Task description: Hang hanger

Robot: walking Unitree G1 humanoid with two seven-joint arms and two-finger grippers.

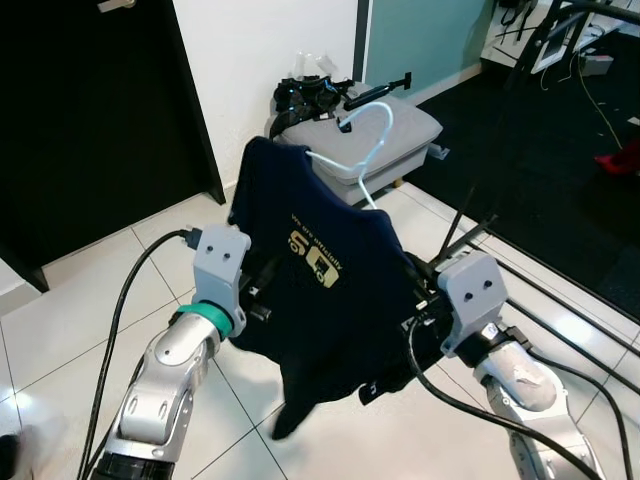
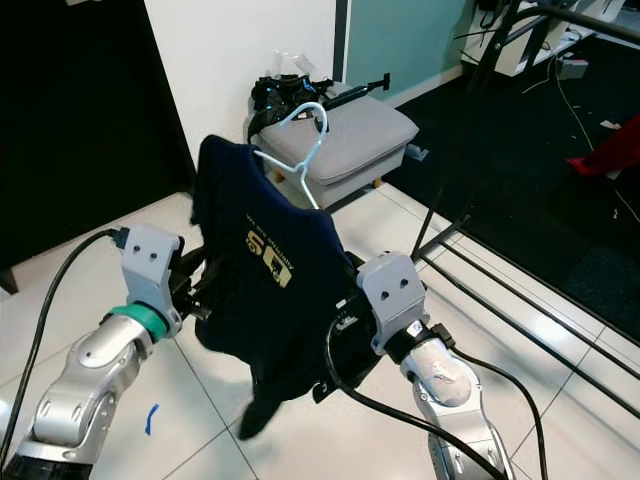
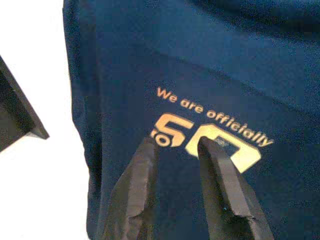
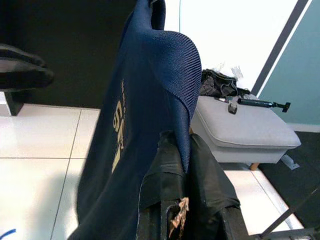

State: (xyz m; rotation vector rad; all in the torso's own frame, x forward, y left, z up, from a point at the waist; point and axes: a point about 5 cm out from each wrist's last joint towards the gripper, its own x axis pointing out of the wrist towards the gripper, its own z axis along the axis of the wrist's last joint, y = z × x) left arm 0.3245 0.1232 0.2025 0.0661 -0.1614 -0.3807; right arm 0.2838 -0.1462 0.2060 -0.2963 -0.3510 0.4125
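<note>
A navy T-shirt [image 1: 320, 300] with a gold print hangs on a pale, whitish hanger [image 1: 372, 125], held up in front of me over the tiled floor. The hanger's hook pokes out of the collar and hangs on nothing. My right gripper [image 4: 182, 142] is shut on the fabric at the shirt's right shoulder; whether it also pinches the hanger's end is hidden. At the shirt's left side, my left gripper [image 3: 177, 145] has its fingers apart just in front of the printed chest, with no fabric pinched between them.
A grey ottoman [image 1: 405, 135] with black gear [image 1: 310, 95] on it stands behind the shirt by the white wall. A dark door stands closed at the left. Black rack bars [image 1: 520, 290] slant up on the right beside dark flooring.
</note>
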